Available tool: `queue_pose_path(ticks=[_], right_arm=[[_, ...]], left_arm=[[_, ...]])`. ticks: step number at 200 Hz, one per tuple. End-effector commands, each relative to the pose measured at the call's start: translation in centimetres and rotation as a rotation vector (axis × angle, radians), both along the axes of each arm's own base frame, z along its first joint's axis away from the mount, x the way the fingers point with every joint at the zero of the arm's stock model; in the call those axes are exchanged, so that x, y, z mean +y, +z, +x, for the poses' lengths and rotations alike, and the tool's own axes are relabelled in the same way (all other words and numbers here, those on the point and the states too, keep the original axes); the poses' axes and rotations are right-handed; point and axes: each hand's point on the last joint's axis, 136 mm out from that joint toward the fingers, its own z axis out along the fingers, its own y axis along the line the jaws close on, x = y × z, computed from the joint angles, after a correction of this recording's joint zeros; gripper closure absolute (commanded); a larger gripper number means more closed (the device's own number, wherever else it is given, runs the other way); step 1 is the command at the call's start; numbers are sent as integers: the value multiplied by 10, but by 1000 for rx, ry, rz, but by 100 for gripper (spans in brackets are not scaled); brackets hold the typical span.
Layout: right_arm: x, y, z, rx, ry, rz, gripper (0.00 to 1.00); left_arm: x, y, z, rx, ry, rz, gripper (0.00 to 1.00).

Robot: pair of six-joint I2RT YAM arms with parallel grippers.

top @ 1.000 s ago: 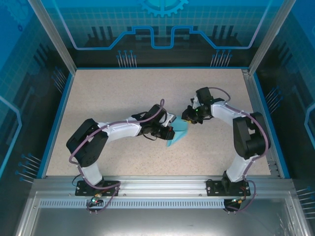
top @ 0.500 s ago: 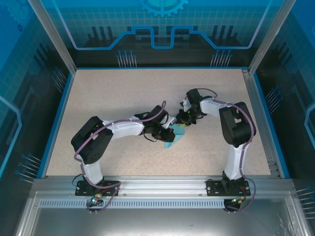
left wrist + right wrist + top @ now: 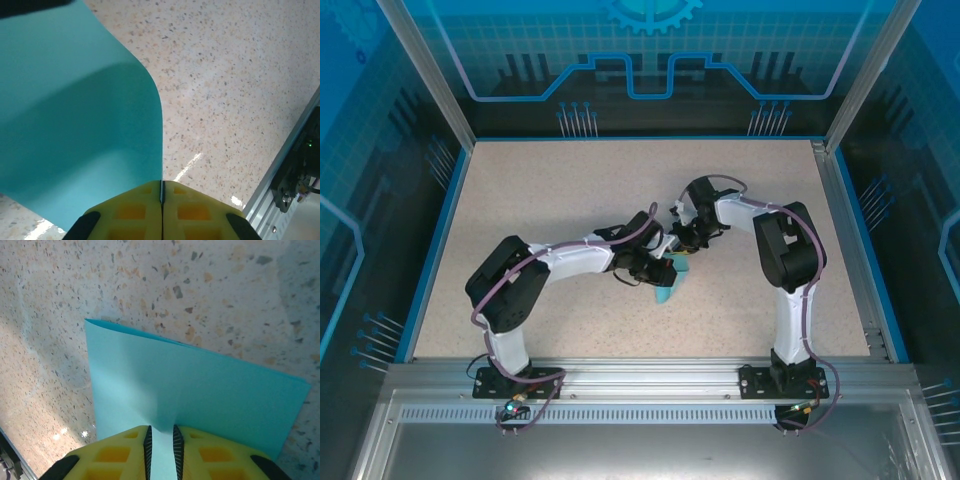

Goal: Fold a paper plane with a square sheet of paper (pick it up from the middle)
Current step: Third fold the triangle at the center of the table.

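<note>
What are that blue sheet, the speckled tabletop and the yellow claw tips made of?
The sheet looks like thin matte paper: it curls softly and shows a layered edge. The tabletop seems speckled stone-look laminate or composite, slightly glossy judging by the glints. The claw fingertips look like moulded yellow plastic, with recessed pockets.

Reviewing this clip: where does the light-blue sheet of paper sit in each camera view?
Top external: the square sheet of paper is a small cyan patch just right of centre.
Left wrist: it covers the left half, curving upward.
Right wrist: it spans the lower middle and right.
Shared landmark: the speckled tabletop beneath it, also seen at and.
</note>
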Motion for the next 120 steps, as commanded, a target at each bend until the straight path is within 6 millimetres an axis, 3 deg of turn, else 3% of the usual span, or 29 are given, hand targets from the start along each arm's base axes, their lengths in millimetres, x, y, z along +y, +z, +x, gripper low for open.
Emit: queue_pose_path(ticks=[1, 46, 120], right_arm=[[0, -13, -11, 46, 27, -33, 77], [-1, -13, -10, 53, 14, -36, 76], [3, -1, -5, 44, -33, -13, 74]], left_arm=[[13, -13, 9, 42, 71, 46, 93], [31, -27, 18, 62, 127, 79, 92], [30, -34, 11, 113, 120, 68, 92]])
